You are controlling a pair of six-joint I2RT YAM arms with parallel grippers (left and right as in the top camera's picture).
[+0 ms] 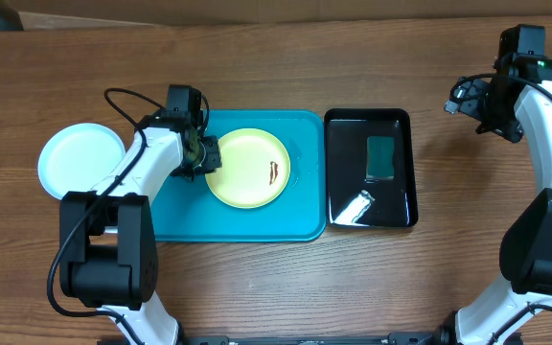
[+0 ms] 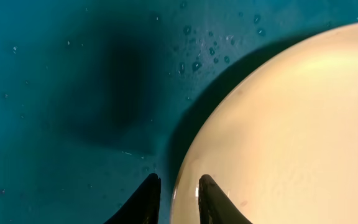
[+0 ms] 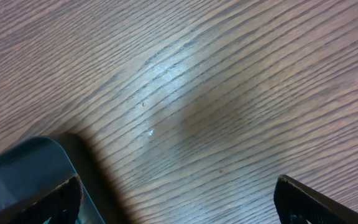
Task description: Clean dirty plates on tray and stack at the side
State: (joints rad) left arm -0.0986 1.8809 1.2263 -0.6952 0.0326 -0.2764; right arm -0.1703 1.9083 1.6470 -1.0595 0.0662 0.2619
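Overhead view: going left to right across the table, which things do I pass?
pale plate → yellow-green plate, lying on the turquoise tray → black tray

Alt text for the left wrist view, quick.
The left gripper straddles the rim of the yellow-green plate, grip unclear. The plate lies on the turquoise tray, beaded with water droplets.

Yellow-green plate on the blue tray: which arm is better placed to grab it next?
Left. The left gripper sits at the edge of the plate, jaws either side of the rim. The right gripper hangs open over the table, beyond the black tray.
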